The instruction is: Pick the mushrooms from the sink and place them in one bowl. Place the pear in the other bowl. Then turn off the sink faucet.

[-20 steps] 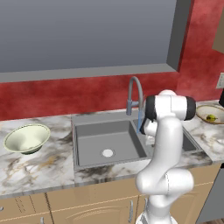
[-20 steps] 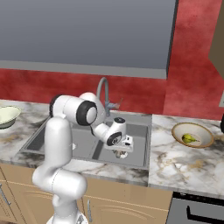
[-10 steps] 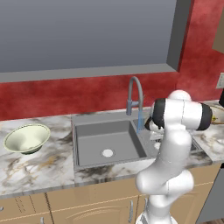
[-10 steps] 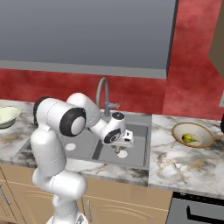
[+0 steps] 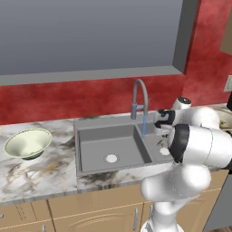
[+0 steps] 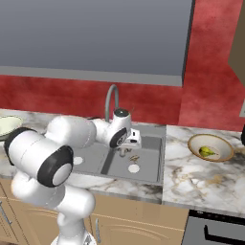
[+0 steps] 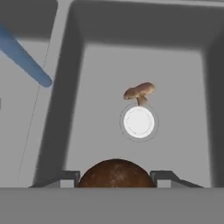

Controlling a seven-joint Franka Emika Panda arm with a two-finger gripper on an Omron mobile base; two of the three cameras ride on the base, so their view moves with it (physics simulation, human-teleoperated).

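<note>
My gripper (image 7: 116,178) is shut on a mushroom (image 7: 116,173); its brown cap sits between the two finger tips. The hand (image 6: 125,139) hangs over the right basin of the sink (image 6: 154,143). A second mushroom (image 7: 140,92) lies on the basin floor beside the white drain (image 7: 138,122), also seen as a small brown mushroom (image 6: 135,157). The pear (image 6: 207,151) rests in the tan-rimmed bowl (image 6: 192,143) on the right counter. The pale green-white bowl (image 5: 27,142) stands on the left counter. The faucet (image 5: 140,97) runs a blue stream (image 5: 143,124).
The gooseneck spout (image 6: 111,100) rises just behind the hand. The water stream (image 7: 26,59) falls onto the divider between the basins. My own white arm (image 5: 199,145) bulks over the right counter edge. A dark stove edge (image 6: 215,229) lies at the lower right.
The arm's elbow has swung out toward the cameras, and the hand has lifted a little up and left over the right basin, still holding the mushroom.
</note>
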